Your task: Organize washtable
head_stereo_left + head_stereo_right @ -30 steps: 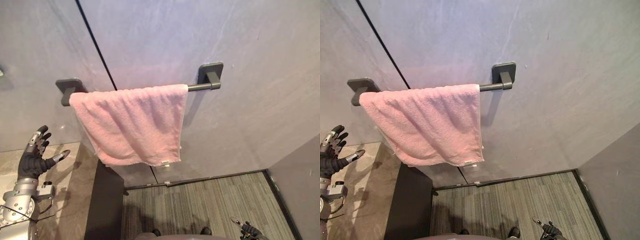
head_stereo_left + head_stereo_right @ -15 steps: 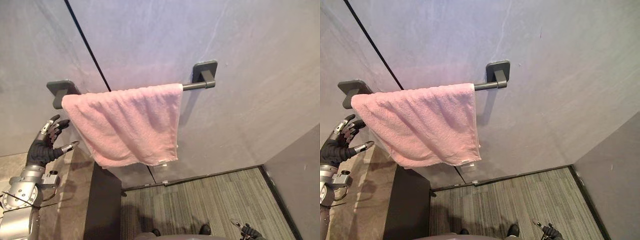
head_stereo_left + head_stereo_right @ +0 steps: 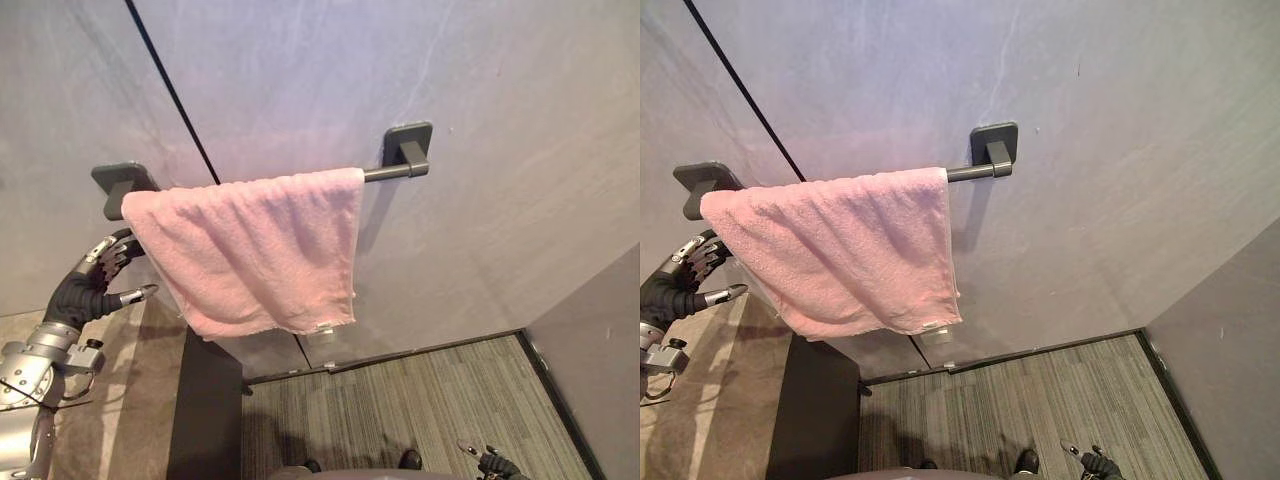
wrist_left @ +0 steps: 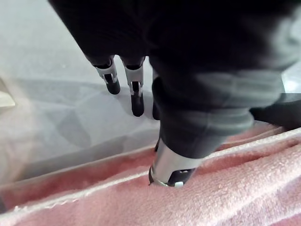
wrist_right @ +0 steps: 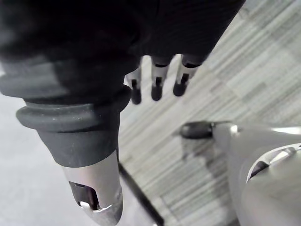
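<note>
A pink towel (image 3: pixel 255 250) hangs over a dark bar (image 3: pixel 395 172) on the grey wall (image 3: pixel 500 150). It looks soft and fluffy. It is folded over the bar and hangs down flat in a wide sheet. It covers the left part of the bar. Its left side slants inward toward the bottom. A small white tag (image 3: pixel 323 327) sits by its bottom right corner.

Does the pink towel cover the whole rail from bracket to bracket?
No, a bare stretch of rail shows between the towel edge and the right-hand bracket.
</note>
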{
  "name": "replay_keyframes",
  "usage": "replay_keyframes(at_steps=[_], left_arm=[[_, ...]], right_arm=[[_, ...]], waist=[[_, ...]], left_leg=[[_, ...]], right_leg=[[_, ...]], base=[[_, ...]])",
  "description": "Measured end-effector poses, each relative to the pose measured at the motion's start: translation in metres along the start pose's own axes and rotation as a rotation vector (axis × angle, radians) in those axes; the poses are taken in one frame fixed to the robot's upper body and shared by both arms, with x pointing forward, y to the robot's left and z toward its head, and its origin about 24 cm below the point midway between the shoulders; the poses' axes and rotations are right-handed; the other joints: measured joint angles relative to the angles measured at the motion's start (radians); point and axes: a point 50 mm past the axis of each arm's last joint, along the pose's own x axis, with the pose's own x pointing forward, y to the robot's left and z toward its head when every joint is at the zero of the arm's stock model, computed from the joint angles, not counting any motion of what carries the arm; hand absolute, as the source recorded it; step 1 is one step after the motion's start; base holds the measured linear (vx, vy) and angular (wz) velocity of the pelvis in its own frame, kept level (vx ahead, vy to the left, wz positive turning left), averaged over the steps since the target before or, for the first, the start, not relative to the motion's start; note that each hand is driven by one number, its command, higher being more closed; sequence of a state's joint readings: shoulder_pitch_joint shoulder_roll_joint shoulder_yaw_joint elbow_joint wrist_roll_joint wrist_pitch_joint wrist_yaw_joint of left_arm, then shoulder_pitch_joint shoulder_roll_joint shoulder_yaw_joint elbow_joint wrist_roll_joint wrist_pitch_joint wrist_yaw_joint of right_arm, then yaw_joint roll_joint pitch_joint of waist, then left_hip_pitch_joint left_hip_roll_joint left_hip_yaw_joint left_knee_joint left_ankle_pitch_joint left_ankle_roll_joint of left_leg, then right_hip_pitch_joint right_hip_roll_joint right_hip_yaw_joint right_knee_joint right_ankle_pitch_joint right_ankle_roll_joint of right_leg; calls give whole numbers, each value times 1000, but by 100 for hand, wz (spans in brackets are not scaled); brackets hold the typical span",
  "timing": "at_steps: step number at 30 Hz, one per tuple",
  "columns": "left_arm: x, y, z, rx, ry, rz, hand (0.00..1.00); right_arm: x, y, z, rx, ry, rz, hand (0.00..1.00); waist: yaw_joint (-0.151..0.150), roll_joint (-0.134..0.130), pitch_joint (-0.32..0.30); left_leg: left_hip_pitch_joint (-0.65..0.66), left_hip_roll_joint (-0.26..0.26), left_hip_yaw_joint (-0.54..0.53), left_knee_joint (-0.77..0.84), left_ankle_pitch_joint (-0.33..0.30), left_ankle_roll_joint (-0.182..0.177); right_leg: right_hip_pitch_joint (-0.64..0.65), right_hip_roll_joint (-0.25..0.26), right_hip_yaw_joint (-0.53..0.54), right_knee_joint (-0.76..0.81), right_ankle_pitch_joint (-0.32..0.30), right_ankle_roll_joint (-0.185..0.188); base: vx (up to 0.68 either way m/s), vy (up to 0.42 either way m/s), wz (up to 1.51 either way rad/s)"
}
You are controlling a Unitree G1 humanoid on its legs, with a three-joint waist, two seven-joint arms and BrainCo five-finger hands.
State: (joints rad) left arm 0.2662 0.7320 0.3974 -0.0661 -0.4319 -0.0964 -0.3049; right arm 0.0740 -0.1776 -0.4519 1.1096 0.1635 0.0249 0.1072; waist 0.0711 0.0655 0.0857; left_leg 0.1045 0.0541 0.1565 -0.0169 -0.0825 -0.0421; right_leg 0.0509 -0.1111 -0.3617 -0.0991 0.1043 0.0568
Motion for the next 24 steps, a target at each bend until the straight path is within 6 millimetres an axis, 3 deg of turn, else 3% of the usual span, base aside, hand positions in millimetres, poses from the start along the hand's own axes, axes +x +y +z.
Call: replay_keyframes(at_steps=[24], left_arm=[[1,-19,-20,-32,71,-35,0]], right_arm=[[0,3,-2,-34,8,11,0]], waist=[[-6,-23,3]], left_leg=[[-8,-1,38,-9,-1,1]], right_leg=[[-33,1,36,-3,5,6]], base=[[-13,-1,-4]])
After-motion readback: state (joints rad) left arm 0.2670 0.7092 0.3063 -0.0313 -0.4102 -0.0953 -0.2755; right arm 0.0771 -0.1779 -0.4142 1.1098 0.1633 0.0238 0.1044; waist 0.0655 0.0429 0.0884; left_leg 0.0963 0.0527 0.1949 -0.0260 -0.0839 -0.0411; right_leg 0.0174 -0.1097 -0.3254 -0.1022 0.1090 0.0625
